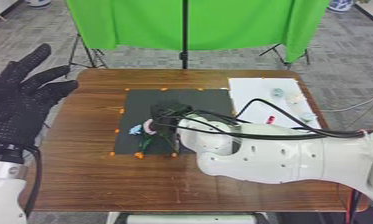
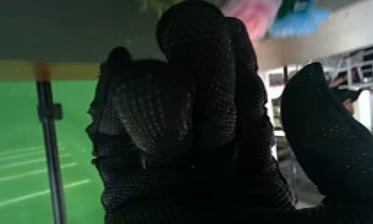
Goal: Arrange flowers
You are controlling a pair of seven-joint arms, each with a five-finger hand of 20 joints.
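The black-gloved right hand (image 1: 171,108), thumb wide of its fingers and apparently holding nothing, is over the black mat (image 1: 140,103) on the brown wooden bench (image 1: 156,185). Beside it on the mat are a pink flower (image 1: 148,126) and a pale-blue flower (image 1: 136,130); arranging seems barely begun, with grouping them probably left

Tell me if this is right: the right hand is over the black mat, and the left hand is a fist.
The fist is wrong: the head view shows the left hand open, fingers spread. The right hand is over the black mat.
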